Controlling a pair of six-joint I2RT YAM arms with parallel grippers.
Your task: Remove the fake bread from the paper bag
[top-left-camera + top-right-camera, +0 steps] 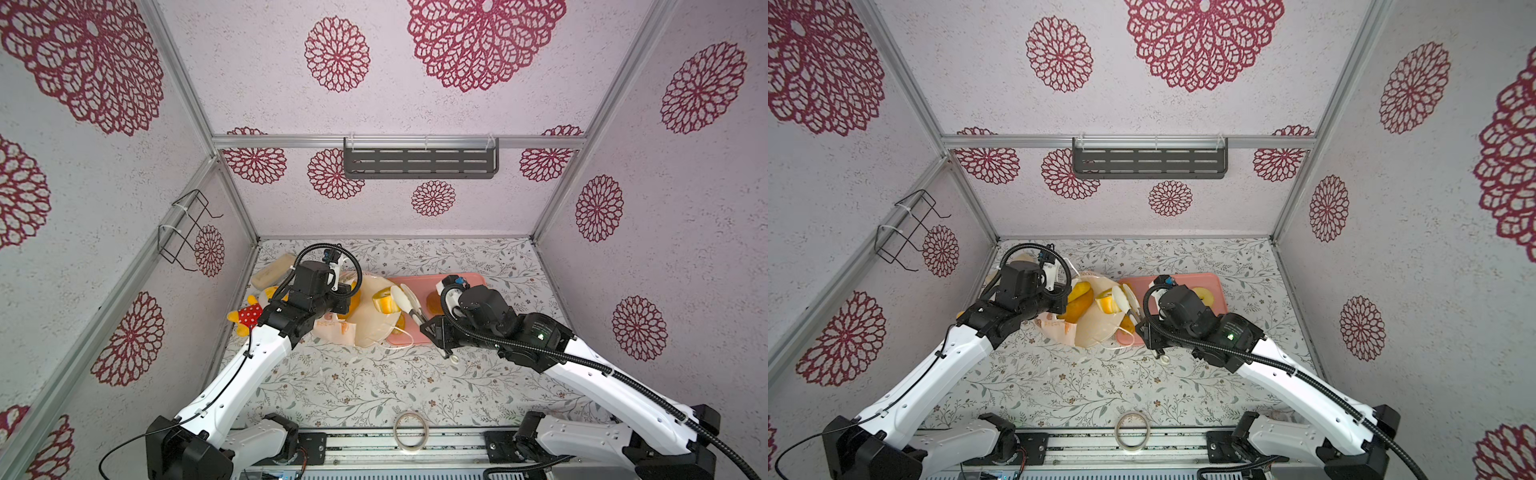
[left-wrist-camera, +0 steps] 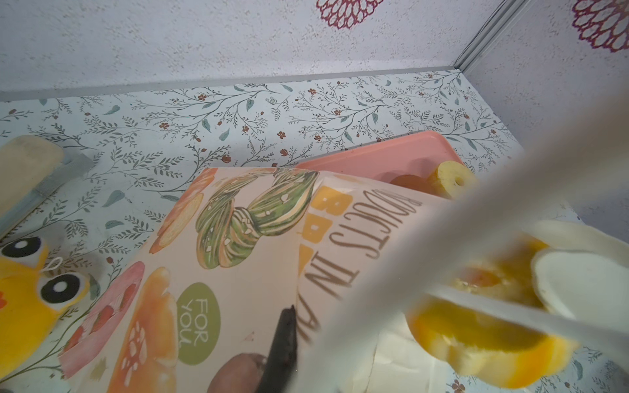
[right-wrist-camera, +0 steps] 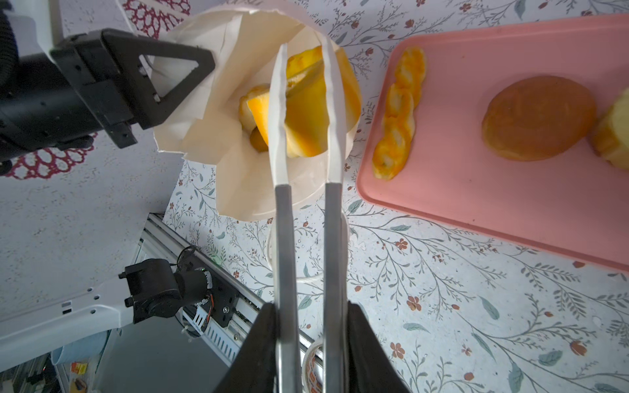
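Paper bag point(image 3: 211, 136): stands on the counter point(image 3: 442, 289) just beside the pink tray point(image 3: 476, 204), mouth open; it could collapse if the rim slips free.
Left hand point(image 3: 200, 61): closed, pinching the bag's rim; a hard pull may tear the paper.
Right hand point(image 3: 311, 309): clamped on the tongs point(image 3: 282, 221); they could twist.
Fake bread point(image 3: 306, 112): yellow piece between the tong tips inside the bag; glossy, likely to squirt loose.

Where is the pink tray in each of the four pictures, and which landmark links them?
In a top view: pink tray mid-table, right of the paper bag.
In a top view: tray also right of the bag.
Left wrist: tray beyond the bag's printed side.
Right wrist: tray beside the bag's open mouth.
Landmark: the paper bag, in every view.
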